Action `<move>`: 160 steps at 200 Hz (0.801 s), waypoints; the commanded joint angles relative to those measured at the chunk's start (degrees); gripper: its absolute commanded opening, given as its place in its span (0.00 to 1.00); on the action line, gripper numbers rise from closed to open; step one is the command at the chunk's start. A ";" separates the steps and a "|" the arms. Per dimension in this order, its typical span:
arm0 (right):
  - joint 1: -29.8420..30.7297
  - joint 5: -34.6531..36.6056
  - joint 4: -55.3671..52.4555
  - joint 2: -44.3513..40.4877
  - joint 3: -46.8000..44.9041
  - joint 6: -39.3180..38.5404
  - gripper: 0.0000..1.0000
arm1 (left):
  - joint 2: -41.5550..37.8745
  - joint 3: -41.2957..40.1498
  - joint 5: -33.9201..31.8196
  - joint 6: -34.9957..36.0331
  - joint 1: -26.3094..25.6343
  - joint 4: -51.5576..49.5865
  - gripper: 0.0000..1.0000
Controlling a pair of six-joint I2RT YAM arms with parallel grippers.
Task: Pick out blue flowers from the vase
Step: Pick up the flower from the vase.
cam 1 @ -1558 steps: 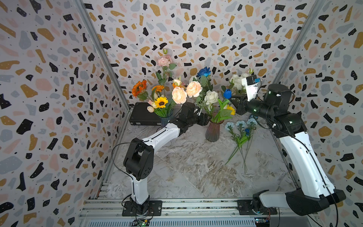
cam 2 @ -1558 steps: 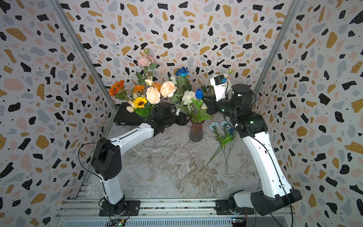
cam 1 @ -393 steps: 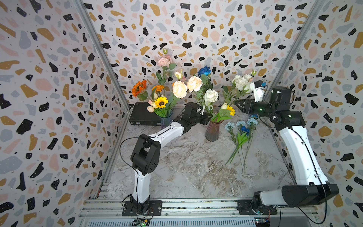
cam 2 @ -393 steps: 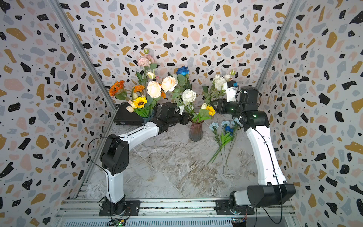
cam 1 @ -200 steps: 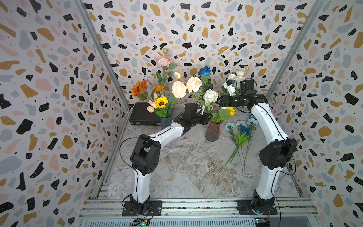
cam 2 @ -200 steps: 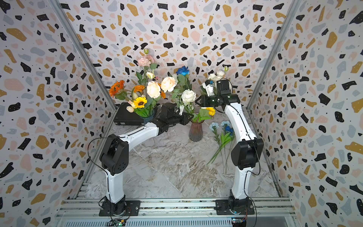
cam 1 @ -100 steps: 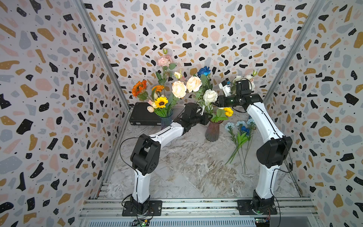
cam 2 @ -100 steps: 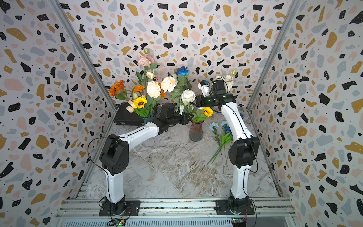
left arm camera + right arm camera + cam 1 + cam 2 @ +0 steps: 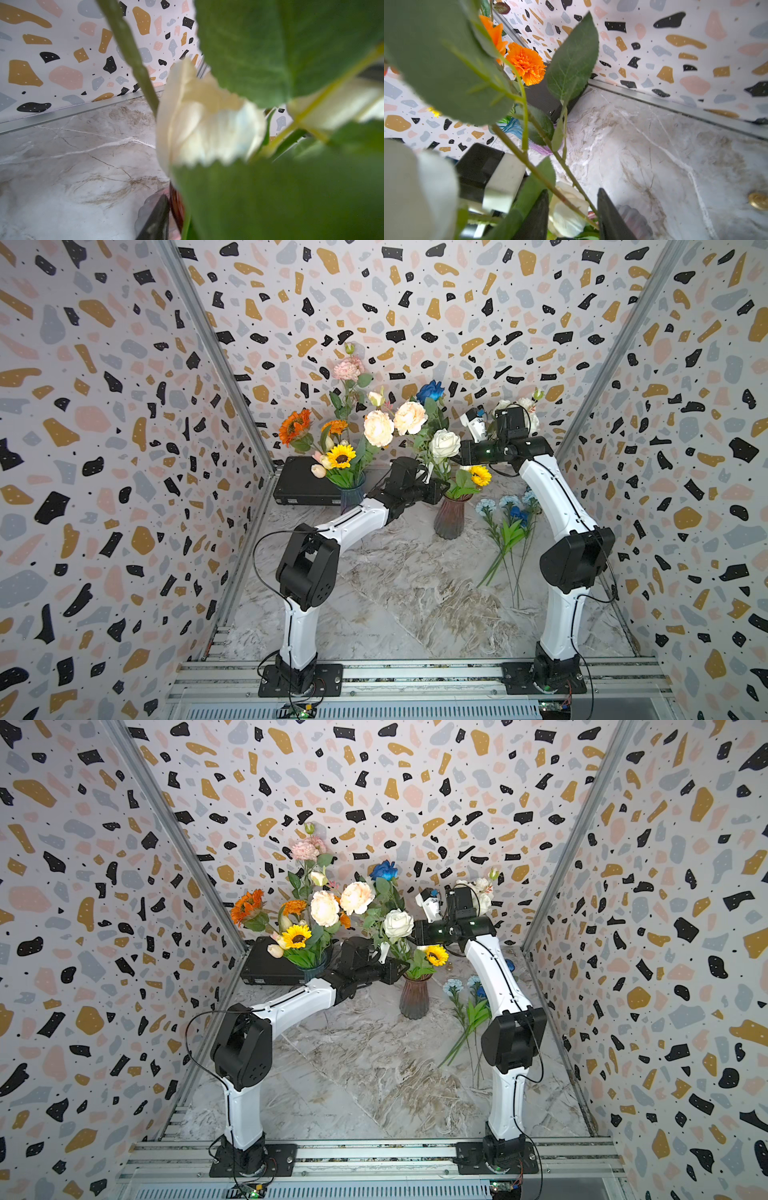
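Observation:
A ribbed reddish-brown vase (image 9: 451,522) (image 9: 414,999) stands mid-table holding a white rose, a small sunflower and one deep blue rose (image 9: 430,390) (image 9: 383,869) on a tall stem. More blue flowers (image 9: 509,508) (image 9: 465,990) lie on the table to its right. My left gripper (image 9: 436,491) (image 9: 395,969) is at the vase's neck; in the left wrist view one dark finger (image 9: 158,218) lies against the red rim (image 9: 176,204), and leaves hide the other. My right gripper (image 9: 457,456) (image 9: 572,193) reaches into the bouquet from the right, open, with two thin green stems and a white bud between its fingers.
A blue glass vase (image 9: 352,497) with sunflowers, orange blooms and cream roses stands left of the task vase, in front of a black case (image 9: 299,487). White flowers (image 9: 528,408) fill the back right corner. Patterned walls close in on three sides.
My right arm has swung left from the right wall into the bouquet, and its jaws have opened around the stems. The left arm has stayed at the vase.

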 commanded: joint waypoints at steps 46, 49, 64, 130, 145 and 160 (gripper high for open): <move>0.81 -0.91 0.10 3.89 7.42 1.38 0.09 | 1.12 1.45 -0.29 1.61 0.40 -3.62 0.32; 0.82 -0.91 0.17 3.93 7.43 1.50 0.07 | 1.12 1.55 -0.29 1.61 0.40 -3.70 0.32; 0.89 -0.78 0.21 3.28 7.47 1.62 0.00 | 1.21 1.79 -0.29 1.68 0.40 -3.80 0.32; 0.90 2.97 -0.25 -3.61 6.54 -1.37 0.00 | 1.21 0.78 -0.38 0.85 0.40 -2.84 0.32; 0.90 4.10 0.39 -5.25 6.28 -1.88 0.00 | 1.03 0.61 -0.56 1.10 0.40 -3.03 0.32; 0.90 4.95 1.87 -7.14 5.50 -2.39 0.00 | 0.95 0.63 -0.64 1.21 0.40 -3.18 0.33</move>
